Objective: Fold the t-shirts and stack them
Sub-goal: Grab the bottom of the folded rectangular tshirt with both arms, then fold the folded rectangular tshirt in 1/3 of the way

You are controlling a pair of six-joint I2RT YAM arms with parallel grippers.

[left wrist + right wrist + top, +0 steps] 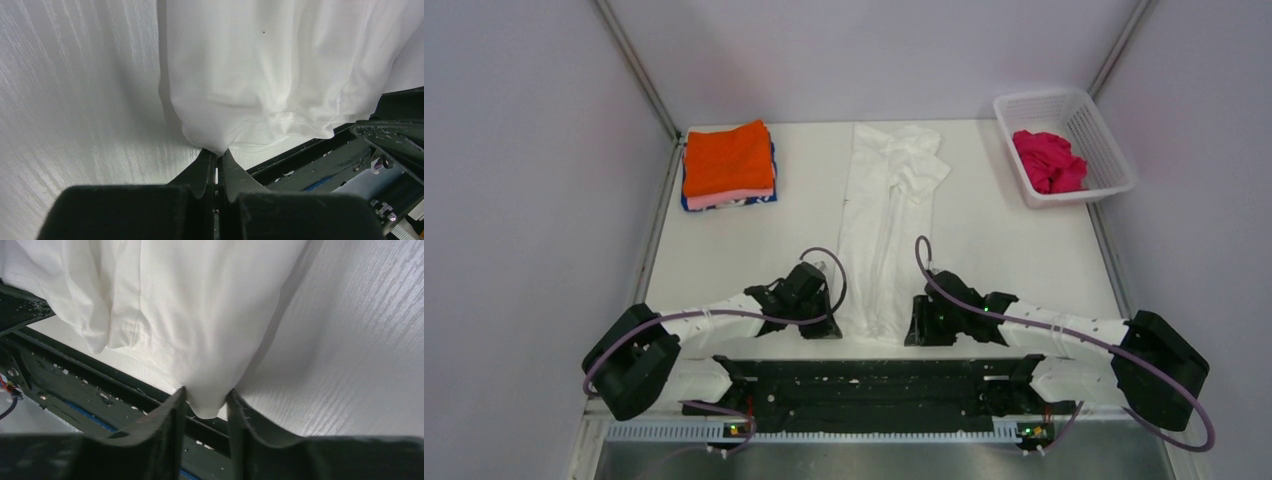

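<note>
A white t-shirt (889, 230) lies in a long narrow strip down the middle of the table, with its bottom hem at the near edge. My left gripper (829, 325) is shut on the hem's near left corner; in the left wrist view (218, 152) the cloth (260, 65) is pinched between the tips. My right gripper (917, 328) is closing on the near right corner; in the right wrist view (206, 397) the bunched cloth (190, 305) fills the gap between its jaws. A folded stack (728, 165) at the far left has orange on top, pink below it and a blue print at the bottom. A magenta shirt (1049, 160) lies crumpled in the basket.
The white lattice basket (1114, 150) stands at the far right corner. Grey walls enclose the table on the left, back and right. The black base rail (874, 385) of the arms runs along the near edge, just behind both grippers.
</note>
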